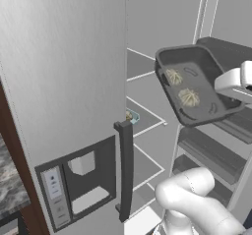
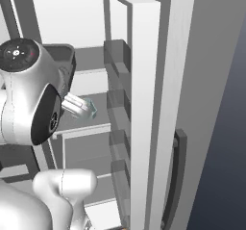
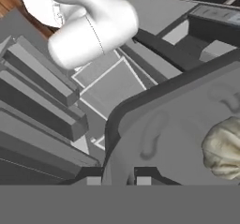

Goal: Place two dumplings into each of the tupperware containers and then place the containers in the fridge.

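Fridge [image 1: 64, 72] door hangs open at left w/ its dark handle [image 1: 125, 170]; further in, the teal container [image 1: 132, 116] sits on a shelf, a dumpling showing in it. To the right, the dark grey container [image 1: 197, 84] is held up in the air, tipped steeply toward the camera, two dumplings [image 1: 188, 97] inside. Gripper [image 3: 119, 180] is clamped on its rim (fingers straddle the wall in the hand view). Risk: at that tilt the dumplings could slide out, or the tub clips the door bins [image 1: 211, 150] going in.
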{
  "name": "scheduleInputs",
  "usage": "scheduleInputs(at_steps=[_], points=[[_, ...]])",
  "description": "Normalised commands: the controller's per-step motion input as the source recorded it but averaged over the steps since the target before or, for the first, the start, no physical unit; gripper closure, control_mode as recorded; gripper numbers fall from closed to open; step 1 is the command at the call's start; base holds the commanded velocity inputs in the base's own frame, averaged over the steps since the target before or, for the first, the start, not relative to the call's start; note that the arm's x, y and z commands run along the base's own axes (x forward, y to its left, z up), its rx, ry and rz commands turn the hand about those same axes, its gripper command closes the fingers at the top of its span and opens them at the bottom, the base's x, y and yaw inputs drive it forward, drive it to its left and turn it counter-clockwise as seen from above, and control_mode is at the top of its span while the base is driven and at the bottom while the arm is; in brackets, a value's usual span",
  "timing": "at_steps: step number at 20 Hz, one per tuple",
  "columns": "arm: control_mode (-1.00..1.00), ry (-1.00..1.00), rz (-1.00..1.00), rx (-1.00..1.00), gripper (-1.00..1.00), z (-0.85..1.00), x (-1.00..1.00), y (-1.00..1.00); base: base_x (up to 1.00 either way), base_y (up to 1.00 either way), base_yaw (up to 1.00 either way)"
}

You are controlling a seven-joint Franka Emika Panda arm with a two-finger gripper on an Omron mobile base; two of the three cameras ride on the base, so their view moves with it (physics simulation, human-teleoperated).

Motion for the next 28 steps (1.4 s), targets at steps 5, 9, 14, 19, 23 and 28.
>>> scheduleInputs(at_steps=[5, 9, 14, 19, 23, 28], points=[[-1.0, -0.11, -0.02, 0.0, 1.0, 0.02, 0.62, 0.1, 0.0, 0.0, 0.0], [-1.0, -0.15, -0.01, 0.0, 1.0, 0.0, 0.76, 0.33, 0.0, 0.0, 0.0], [-1.0, -0.12, -0.06, 0.0, 1.0, 0.02, 0.78, 0.22, 0.0, 0.0, 0.0], [-1.0, -0.01, -0.06, 0.0, 1.0, 0.21, 0.97, 0.05, 0.0, 0.0, 0.0], [-1.0, 0.06, 0.0, 0.0, 1.0, 0.26, 1.0, 0.06, 0.0, 0.0, 0.0], [-1.0, 0.19, 0.04, 0.0, 1.0, 0.29, 0.96, 0.11, 0.0, 0.0, 0.0]])
